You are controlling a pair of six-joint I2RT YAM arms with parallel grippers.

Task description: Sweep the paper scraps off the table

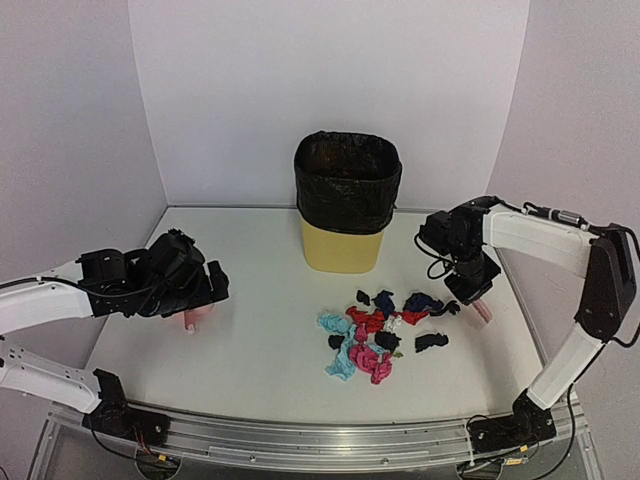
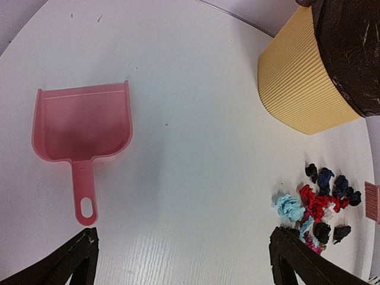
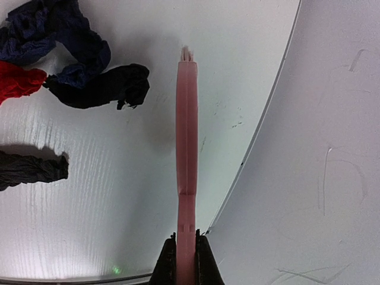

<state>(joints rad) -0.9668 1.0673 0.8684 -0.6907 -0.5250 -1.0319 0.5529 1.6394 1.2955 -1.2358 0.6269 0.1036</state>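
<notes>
The paper scraps [image 1: 385,330] lie in a loose heap of red, pink, light blue, black and navy bits on the white table [image 1: 260,360], right of centre. My right gripper [image 1: 472,292] hovers just right of the heap, shut on the handle of a pink brush [image 3: 187,130] that points down at the tabletop beside a navy scrap [image 3: 101,86]. At the left, my left gripper [image 1: 205,285] hangs open over a pink dustpan [image 2: 83,127], which lies flat and untouched. The scraps [image 2: 320,205] also show at the right of the left wrist view.
A yellow ribbed bin [image 1: 342,240] lined with a black bag [image 1: 347,180] stands at the back centre, just behind the heap. White walls enclose the table on three sides; the right wall runs close to the brush. A metal rail [image 1: 320,440] edges the front.
</notes>
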